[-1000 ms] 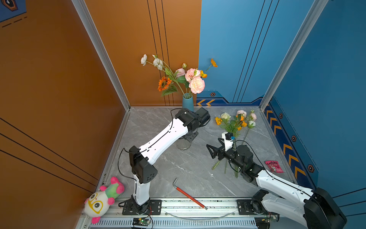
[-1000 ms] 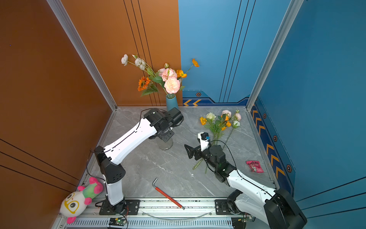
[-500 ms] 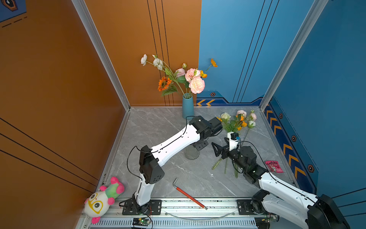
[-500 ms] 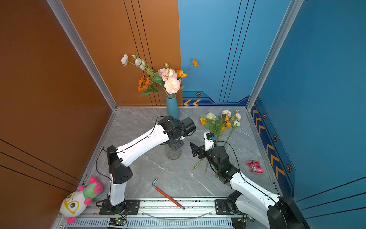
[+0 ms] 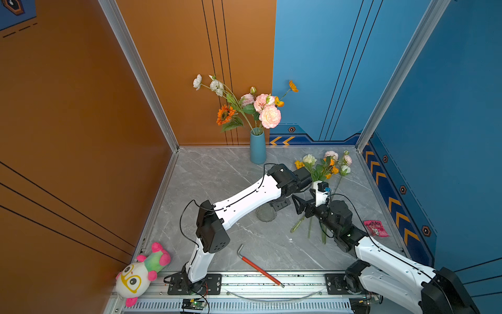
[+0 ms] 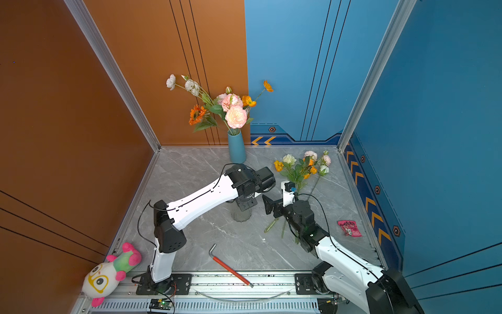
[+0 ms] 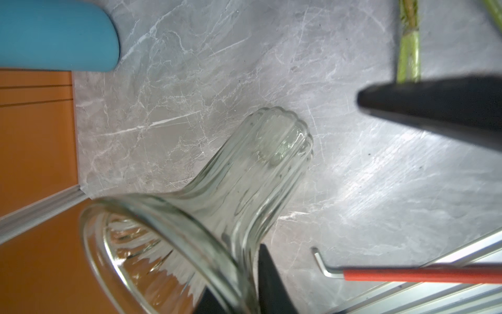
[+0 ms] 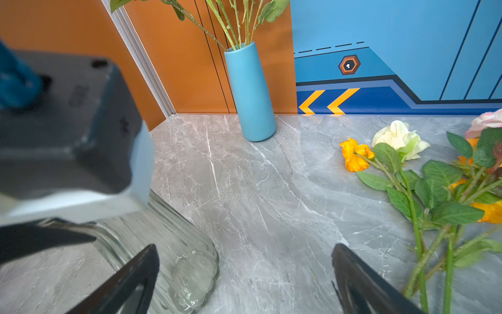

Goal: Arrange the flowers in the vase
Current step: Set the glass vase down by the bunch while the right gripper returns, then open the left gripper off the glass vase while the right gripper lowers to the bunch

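Nearest us, a red-handled hex key (image 5: 259,269) lies on the counter (image 5: 217,174). Further in, our left jaws straddle the rim of the glass vase (image 5: 265,214); we cannot tell if they grip. Our right jaws gape empty beside it. Beyond, the flowers (image 5: 322,170) lie flat, right of a blue vase (image 5: 257,148).

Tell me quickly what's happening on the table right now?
The left gripper is at the rim of a clear ribbed glass vase standing upright mid-table. Its jaws straddle the glass wall; whether they grip is unclear. The right gripper hovers beside it, jaws wide open and empty. A loose bunch of green-stemmed flowers lies on the grey marble table, none in the glass vase yet.
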Robot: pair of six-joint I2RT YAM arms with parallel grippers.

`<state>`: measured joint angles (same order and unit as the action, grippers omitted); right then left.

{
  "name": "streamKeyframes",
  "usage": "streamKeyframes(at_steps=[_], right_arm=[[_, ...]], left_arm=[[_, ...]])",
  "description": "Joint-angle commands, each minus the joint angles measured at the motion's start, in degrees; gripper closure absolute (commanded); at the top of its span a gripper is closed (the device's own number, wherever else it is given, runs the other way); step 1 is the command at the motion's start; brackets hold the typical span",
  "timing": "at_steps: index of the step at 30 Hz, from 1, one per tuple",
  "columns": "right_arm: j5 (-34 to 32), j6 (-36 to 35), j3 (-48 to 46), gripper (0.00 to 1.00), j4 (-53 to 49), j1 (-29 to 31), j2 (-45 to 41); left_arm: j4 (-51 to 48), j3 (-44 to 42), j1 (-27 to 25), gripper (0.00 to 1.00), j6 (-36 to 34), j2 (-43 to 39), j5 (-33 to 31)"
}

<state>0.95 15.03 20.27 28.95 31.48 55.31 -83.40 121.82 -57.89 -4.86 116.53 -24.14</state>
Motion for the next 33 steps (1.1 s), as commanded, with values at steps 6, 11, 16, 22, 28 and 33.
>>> streamKeyframes(at_steps=[6, 11, 16, 22, 28, 33], right_arm=[[-1.2, 0.1, -0.7, 0.00, -1.2, -0.4, -0.9], [-1.4, -0.1, -0.8, 0.00, -1.2, -0.5, -0.9], [-1.6, 0.0, -0.8, 0.00, -1.3, -1.0, -0.6], [-1.8, 0.1, -1.2, 0.00, -1.6, -2.6, -1.4], [-1.8, 0.4, -3.0, 0.00, 0.7, -4.3, -2.3], [-2.8, -2.8, -3.3, 0.00, -0.5, -4.4, -3.5]], left_arm=[[-0.6, 0.0, -1.0, 0.45, -0.8, -0.3, -2.1], [-1.2, 1.2, -1.3, 0.26, -1.4, -0.8, -2.5], [-1.2, 3.6, -1.7, 0.17, -2.5, -3.2, -0.3], [-1.0, 7.7, -2.1, 0.04, -4.4, -7.3, 3.1], [0.1, 7.3, -1.6, 0.02, -11.0, -12.6, 3.4], [8.0, 1.3, 0.4, 0.02, -15.6, -19.4, 5.1]])
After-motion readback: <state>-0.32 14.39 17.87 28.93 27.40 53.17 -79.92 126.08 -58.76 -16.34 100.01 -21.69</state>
